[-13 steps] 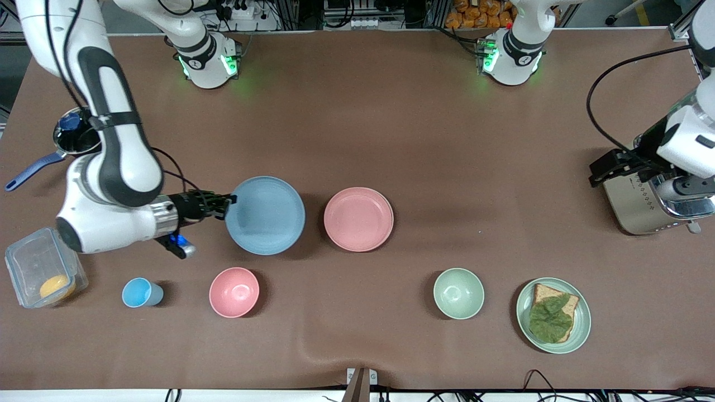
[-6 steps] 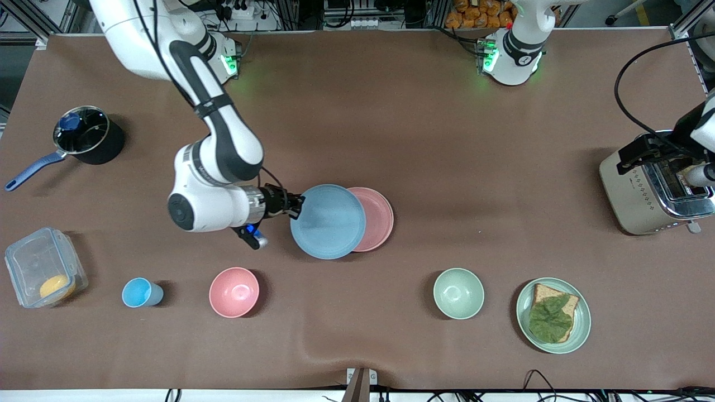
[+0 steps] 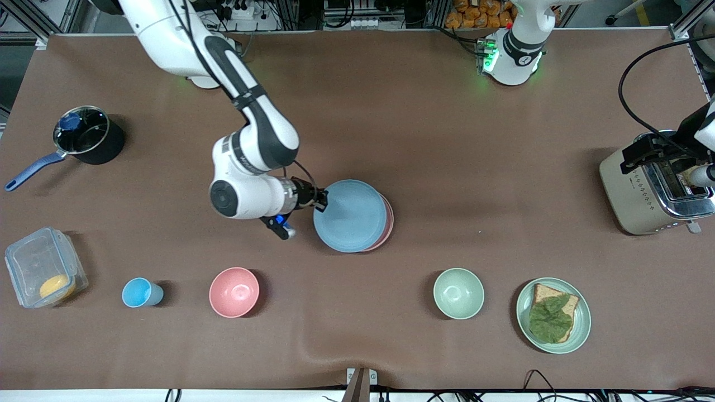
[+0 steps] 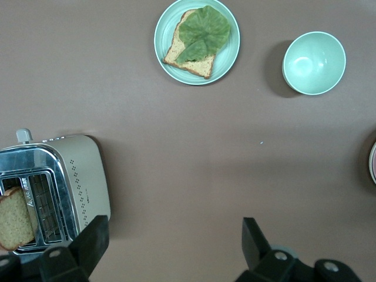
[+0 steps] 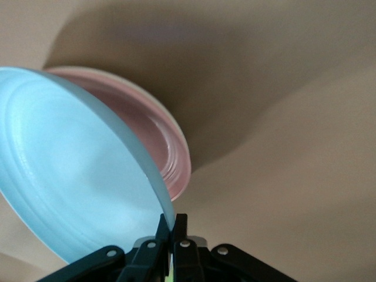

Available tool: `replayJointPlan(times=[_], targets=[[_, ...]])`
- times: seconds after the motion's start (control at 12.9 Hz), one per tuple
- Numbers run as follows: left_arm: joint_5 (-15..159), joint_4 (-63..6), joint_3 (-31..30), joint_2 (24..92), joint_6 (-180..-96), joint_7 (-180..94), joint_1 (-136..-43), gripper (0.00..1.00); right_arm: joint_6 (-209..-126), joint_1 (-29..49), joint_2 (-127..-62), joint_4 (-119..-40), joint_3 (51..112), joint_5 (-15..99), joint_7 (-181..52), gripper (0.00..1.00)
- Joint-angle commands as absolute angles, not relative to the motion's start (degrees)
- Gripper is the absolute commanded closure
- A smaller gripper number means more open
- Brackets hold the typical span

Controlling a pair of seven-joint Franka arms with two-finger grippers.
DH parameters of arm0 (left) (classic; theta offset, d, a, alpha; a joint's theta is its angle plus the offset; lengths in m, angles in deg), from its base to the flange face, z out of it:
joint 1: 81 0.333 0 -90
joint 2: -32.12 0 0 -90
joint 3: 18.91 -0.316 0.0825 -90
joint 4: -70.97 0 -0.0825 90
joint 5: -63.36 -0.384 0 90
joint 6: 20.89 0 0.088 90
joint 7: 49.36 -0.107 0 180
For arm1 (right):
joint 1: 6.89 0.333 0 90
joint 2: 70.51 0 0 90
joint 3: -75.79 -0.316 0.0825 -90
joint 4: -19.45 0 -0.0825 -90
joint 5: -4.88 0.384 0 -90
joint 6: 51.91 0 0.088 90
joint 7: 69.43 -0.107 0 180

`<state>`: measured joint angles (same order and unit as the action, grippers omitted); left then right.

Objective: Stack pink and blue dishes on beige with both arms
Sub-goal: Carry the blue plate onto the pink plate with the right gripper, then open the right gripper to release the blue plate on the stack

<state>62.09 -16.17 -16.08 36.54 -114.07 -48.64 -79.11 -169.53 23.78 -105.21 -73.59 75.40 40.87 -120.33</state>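
While right gripper [image 3: 322, 200] pinches blue plate [image 3: 349, 215] over pink plate [image 3: 386, 220], left gripper [image 4: 170, 249] wide

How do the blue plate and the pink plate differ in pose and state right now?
The blue plate is pinched at its rim by the right gripper and tilted; the pink plate lies flat on the table, ungripped. The blue plate is over the pink plate, hiding most of it from the front. Both are round, matte, and look equal in size.

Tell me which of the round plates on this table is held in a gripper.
The blue plate: the right gripper pinches its rim, holding it tilted over the pink plate. The green plate with bread lies untouched.
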Motion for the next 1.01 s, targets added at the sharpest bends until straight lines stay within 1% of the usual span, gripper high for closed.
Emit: replayJointPlan(times=[0.0, 0.23, 0.62, 0.7, 0.77, 0.85, 0.93], targets=[[60.81, -16.40, -15.92, 35.37, -112.75, -49.27, -79.33, 0.00, -171.00, 25.63, -105.14, -74.68, 76.32, 41.26, -121.90, 1.00], [60.81, -16.48, -16.27, 35.37, -112.04, -49.62, -79.24, 0.00, -172.23, 26.77, -105.14, -75.73, 76.41, 41.09, -121.90, 1.00], [60.81, -16.57, -16.01, 35.37, -111.95, -49.71, -79.24, 0.00, -172.15, 25.81, -105.06, -75.82, 76.50, 38.02, -121.90, 1.00], [60.81, -16.57, -16.01, 35.37, -111.86, -49.71, -79.24, 0.00, -172.06, 25.72, -105.06, -75.82, 76.50, 37.92, -121.81, 0.99], [60.81, -16.57, -16.10, 35.37, -111.86, -49.80, -79.24, 0.00, -171.88, 25.72, -104.88, -75.82, 76.67, 37.84, -121.81, 0.47], [60.81, -16.57, -16.10, 35.37, -111.86, -49.80, -79.24, 0.00, -171.53, 25.72, -104.53, -75.82, 77.37, 37.75, -121.90, 0.00], [60.81, -16.48, -16.10, 35.37, -111.86, -49.80, -79.24, 0.00, -171.18, 25.72, -104.01, -75.56, 78.07, 37.75, -122.59, 0.00]])
